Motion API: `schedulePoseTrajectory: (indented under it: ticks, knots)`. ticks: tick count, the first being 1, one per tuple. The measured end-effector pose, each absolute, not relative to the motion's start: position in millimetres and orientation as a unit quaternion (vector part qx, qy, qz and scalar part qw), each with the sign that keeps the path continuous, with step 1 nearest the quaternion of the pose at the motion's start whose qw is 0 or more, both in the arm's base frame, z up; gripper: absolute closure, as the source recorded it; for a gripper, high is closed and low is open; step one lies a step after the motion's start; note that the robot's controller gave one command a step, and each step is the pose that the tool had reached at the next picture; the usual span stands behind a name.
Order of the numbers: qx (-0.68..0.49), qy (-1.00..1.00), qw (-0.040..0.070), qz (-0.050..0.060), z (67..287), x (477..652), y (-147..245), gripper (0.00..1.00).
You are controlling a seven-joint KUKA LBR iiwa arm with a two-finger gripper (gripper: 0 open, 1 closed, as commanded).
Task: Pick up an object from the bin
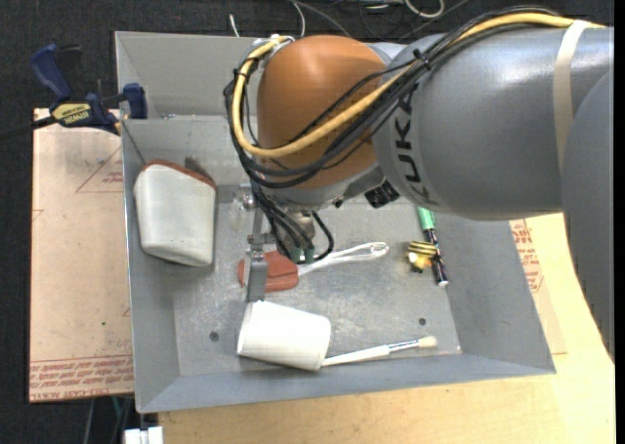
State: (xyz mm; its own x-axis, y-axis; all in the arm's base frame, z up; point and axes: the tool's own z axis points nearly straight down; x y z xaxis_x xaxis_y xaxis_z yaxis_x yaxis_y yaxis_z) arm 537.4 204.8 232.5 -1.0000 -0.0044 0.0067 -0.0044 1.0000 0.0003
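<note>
The gripper (pixel 258 274) is down mid-bin, right by a small red thing (pixel 283 275), near a white cup (pixel 283 337). I cannot tell if it is spread or pinching. The red thing looks light, maybe soft; grab its middle.

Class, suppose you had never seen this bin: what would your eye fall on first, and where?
First the arm's big orange cover, above the middle of the bin. Below it the gripper is down beside a small red thing. Then two white things: a boxy tub at the left wall and a cup lying on its side near the front.
</note>
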Motion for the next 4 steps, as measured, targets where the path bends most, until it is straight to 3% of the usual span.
schedulePoseTrajectory:
  ticks: [1, 2, 3, 4]
  knots:
    - [0.0, -1.0, 0.0, -0.001, 236.6, 539.3, 203.7, 0.0]
    - [0.025, -1.0, -0.002, -0.001, 165.4, 548.9, 162.2, 0.0]
    - [0.056, -0.998, -0.008, -0.002, 161.1, 574.9, 98.8, 0.0]
    - [0.022, -1.0, -0.001, -0.003, 135.7, 570.0, 103.4, 0.0]
